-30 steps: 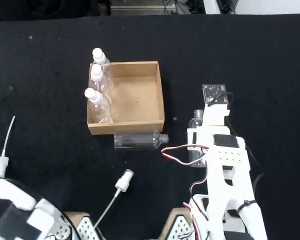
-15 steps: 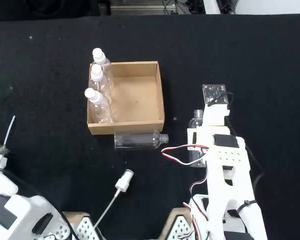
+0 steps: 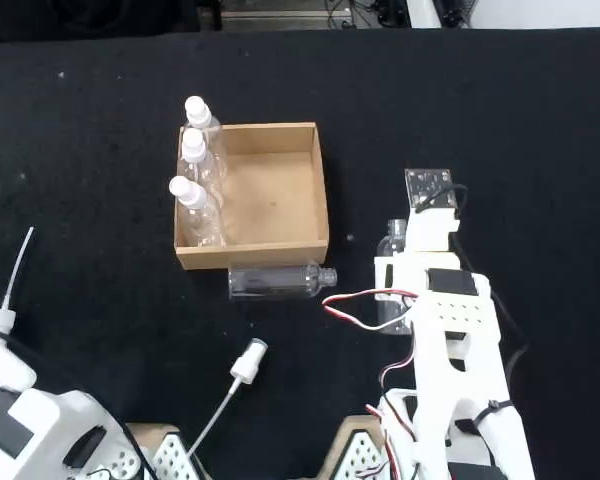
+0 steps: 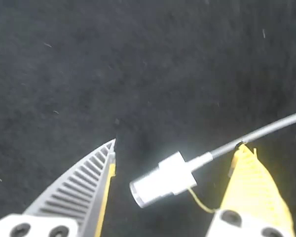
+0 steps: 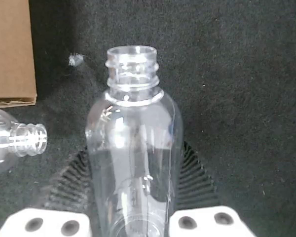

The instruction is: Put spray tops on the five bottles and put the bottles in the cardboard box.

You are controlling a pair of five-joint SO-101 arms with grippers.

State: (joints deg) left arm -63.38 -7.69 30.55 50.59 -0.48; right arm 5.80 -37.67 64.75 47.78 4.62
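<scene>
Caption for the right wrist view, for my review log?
Right gripper clamps a clear capless bottle; a second capless bottle lies beside the cardboard box corner.

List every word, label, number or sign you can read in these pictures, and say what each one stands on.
No text can be read.
Cardboard box: plain brown walls, no print.
Clear bottle in the right pincer: no label.
Spray top: plain white.
Small plate on the right arm: marks too small to read.
</scene>
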